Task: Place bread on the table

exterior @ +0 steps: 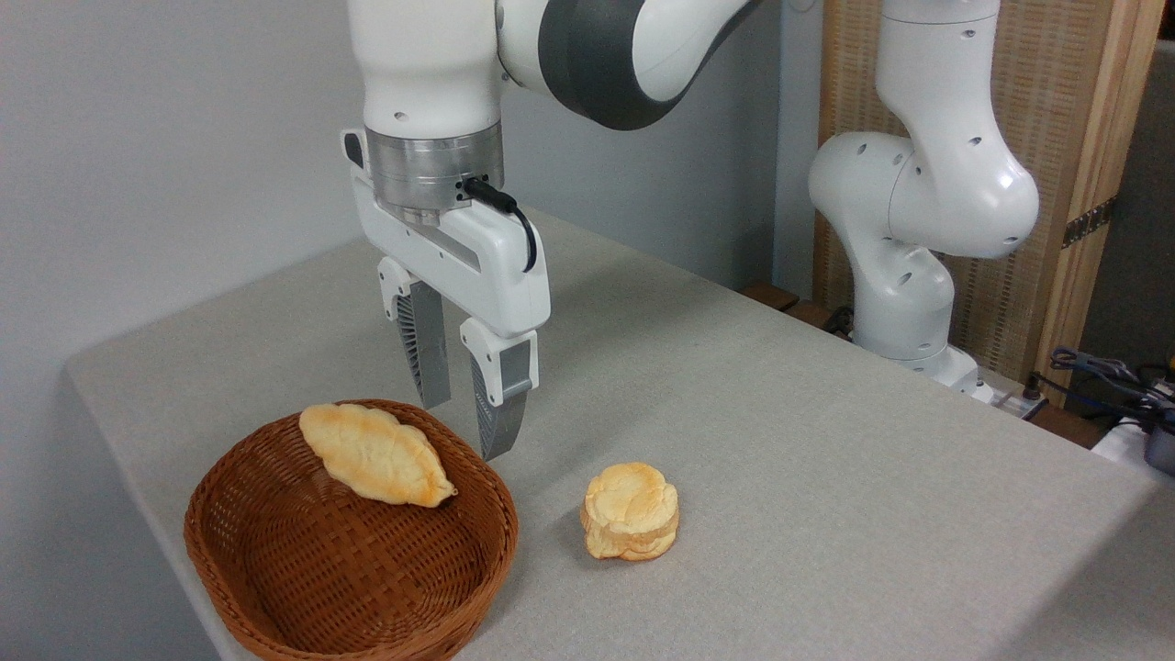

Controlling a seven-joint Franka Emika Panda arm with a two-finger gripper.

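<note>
The bread point(376, 454), a long golden loaf with pointed ends, lies in the brown wicker basket point(303, 569), leaning on its far rim. My gripper point(464, 427) hangs just above and behind that rim, to the right of the loaf. Its two fingers stand apart, open, with nothing between them. The table point(826, 477) is covered in light grey-beige cloth.
A small round stacked bun point(632, 523) sits on the cloth to the right of the basket. The arm's white base point(918, 303) stands at the table's far right edge. Cables point(1102, 376) lie beyond it. A grey wall runs behind.
</note>
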